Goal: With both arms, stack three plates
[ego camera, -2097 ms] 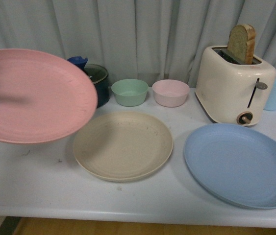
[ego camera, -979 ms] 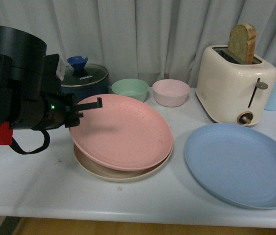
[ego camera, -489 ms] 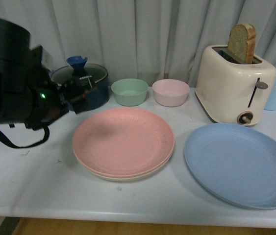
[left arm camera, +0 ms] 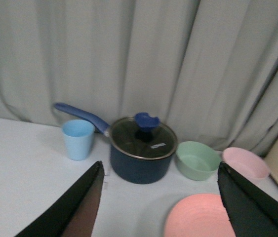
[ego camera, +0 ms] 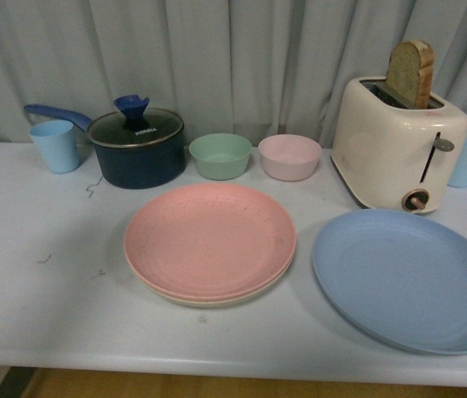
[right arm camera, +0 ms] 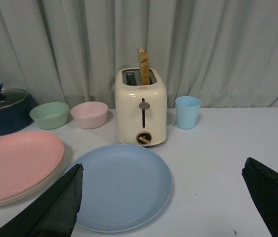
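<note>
Both arms' jaws stand spread wide, empty. The pink plate (ego camera: pixel 208 240) rests on the beige plate (ego camera: pixel 208 302); the blue plate (ego camera: pixel 403 278) lies apart on the counter (ego camera: pixel 51 298). A shallow rim grip could let it tilt, slip, or bump the toaster (ego camera: pixel 399 141).

The right gripper (right arm camera: pixel 162 169) gaped wide. On the table (right arm camera: pixel 213 163), the pink plate (right arm camera: pixel 18 163) lay on the beige plate (right arm camera: pixel 5 201), beside the blue plate (right arm camera: pixel 121 186); toaster (right arm camera: pixel 141 113) and cup (right arm camera: pixel 187 112) stood near the back edge.
</note>
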You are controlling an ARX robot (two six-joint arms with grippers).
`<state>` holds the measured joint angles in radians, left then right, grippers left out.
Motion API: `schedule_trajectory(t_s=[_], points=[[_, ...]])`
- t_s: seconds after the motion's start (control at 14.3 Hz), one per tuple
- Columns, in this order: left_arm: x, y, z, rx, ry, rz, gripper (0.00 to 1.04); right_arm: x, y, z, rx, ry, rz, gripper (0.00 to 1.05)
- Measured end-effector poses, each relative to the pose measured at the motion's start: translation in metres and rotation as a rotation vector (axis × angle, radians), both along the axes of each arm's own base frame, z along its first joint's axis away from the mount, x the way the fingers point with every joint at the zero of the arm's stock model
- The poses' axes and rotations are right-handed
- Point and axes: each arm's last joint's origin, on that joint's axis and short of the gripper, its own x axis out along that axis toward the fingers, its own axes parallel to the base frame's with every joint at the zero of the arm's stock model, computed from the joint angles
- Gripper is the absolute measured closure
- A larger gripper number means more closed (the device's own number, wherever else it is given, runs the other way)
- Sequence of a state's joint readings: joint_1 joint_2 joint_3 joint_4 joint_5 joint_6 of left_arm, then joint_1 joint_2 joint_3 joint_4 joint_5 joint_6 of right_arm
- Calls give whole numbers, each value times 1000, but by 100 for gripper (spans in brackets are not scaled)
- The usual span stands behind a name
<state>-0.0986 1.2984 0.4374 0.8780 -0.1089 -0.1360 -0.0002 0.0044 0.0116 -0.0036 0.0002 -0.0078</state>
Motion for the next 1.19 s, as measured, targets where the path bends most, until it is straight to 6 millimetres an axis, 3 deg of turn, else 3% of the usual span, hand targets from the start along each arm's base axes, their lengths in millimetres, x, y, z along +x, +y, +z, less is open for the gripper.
schedule_trajectory(t_s=[0.07, 0.28, 0.35, 0.91, 1.19], points=[[-18, 4, -6, 66, -5, 5, 51, 0, 0, 0, 0, -1, 0, 6], [-44, 9, -26, 117, 43, -13, 83, 0, 0, 0, 0, 0, 0, 6], [-55, 15, -25, 120, 16, -20, 101, 0, 0, 0, 0, 0, 0, 6], [-106, 21, -53, 123, 57, -13, 103, 0, 0, 0, 0, 0, 0, 6], [-120, 21, -45, 123, 16, -10, 103, 0, 0, 0, 0, 0, 0, 6]])
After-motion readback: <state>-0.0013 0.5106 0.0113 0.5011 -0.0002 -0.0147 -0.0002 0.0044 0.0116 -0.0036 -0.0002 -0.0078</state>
